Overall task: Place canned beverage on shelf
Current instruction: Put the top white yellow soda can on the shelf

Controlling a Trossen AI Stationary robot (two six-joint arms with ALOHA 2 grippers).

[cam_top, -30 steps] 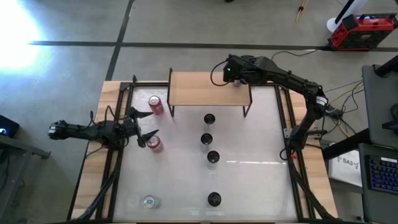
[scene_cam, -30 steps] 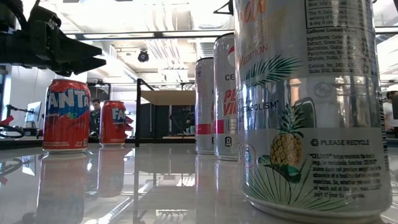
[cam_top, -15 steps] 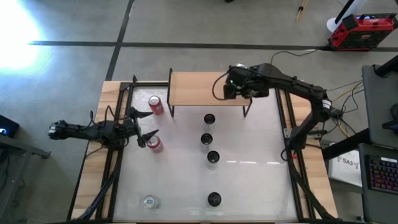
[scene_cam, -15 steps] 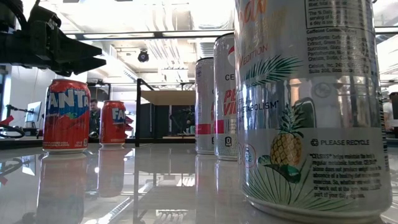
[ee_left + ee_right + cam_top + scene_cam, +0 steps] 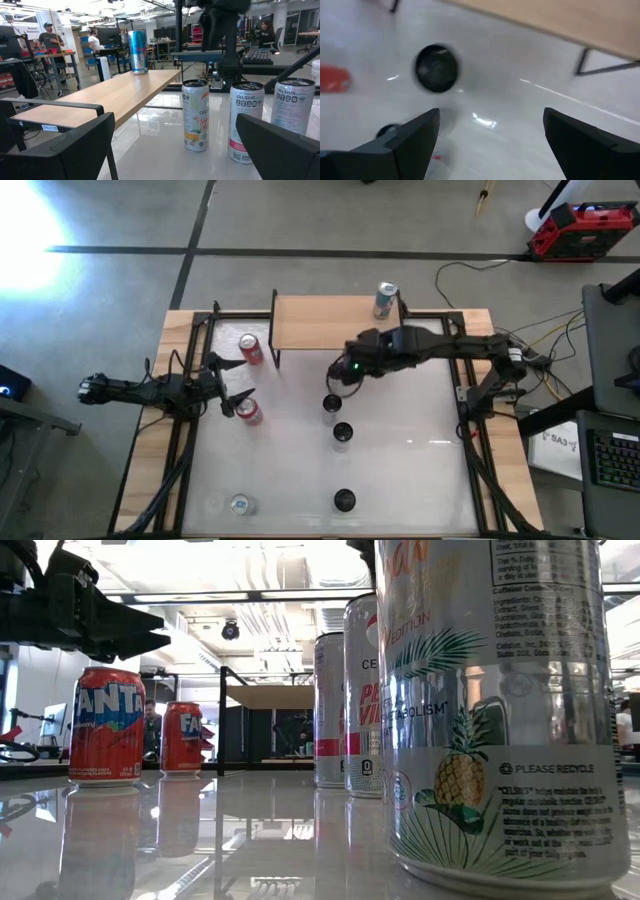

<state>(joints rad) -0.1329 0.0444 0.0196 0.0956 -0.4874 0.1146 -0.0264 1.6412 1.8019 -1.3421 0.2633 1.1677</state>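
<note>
The shelf (image 5: 325, 323) stands at the table's far side, its tan top on thin black legs. A blue-and-silver can (image 5: 385, 298) stands upright on its bottom at the shelf's far right corner, also seen in the left wrist view (image 5: 137, 51). My right gripper (image 5: 345, 372) hangs open over the table just in front of the shelf, pointing down, with nothing between its fingers (image 5: 490, 120). A black can top (image 5: 436, 68) lies below and ahead of it. My left gripper (image 5: 232, 385) waits open at the table's left, level, between two red Fanta cans.
A row of tall Celsius cans (image 5: 331, 408) (image 5: 343, 432) (image 5: 345, 500) runs from the middle of the table toward its near edge. Red Fanta cans (image 5: 250, 348) (image 5: 248, 412) stand at the left. A pale can (image 5: 238, 504) stands near the front left corner.
My right gripper has swung from the shelf's far right corner toward the table's middle and near side, rolling as it went, and now hangs over the far end of the can row. The blue-and-silver can, which it covered before, stands alone on the shelf.
</note>
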